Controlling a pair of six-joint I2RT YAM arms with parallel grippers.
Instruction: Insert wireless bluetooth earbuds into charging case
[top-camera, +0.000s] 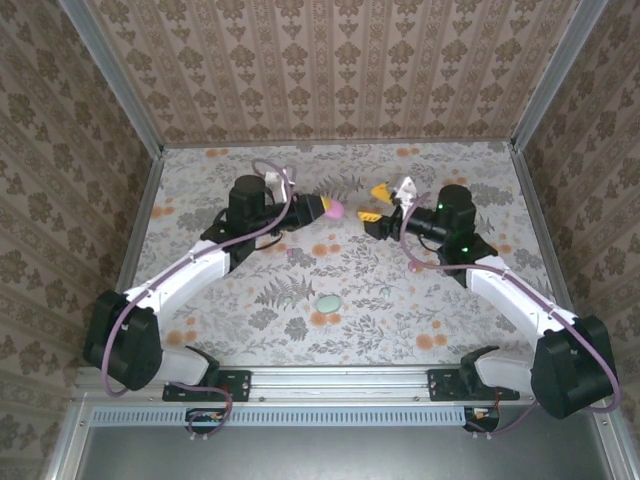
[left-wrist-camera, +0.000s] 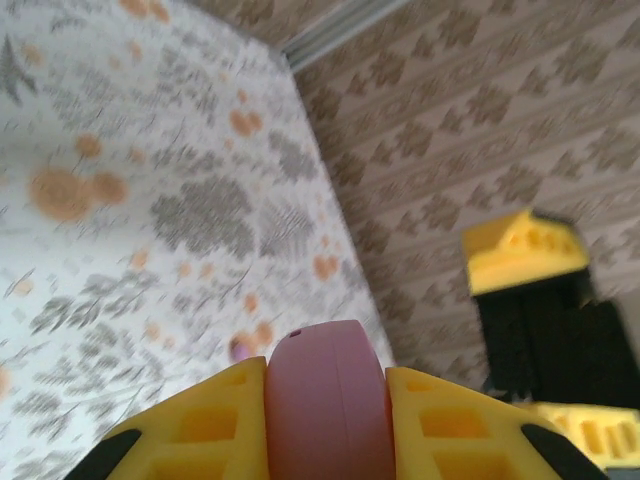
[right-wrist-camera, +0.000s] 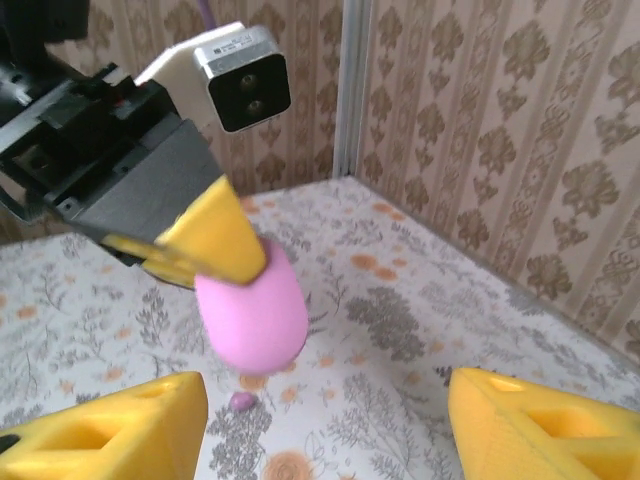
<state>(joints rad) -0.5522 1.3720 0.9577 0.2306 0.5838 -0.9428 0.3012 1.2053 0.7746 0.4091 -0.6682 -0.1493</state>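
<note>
The table (top-camera: 400, 300) is taken from high above its near edge, looking down. The pink case (left-wrist-camera: 325, 400), shared by all views, is shot at very close range from the left wrist and faced from the right wrist opposite.

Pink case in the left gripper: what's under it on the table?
A tiny pink earbud lies on the table below the pink case held up by the left gripper; straight beneath or offset, cannot tell. Case looks shut, inside hidden.
</note>
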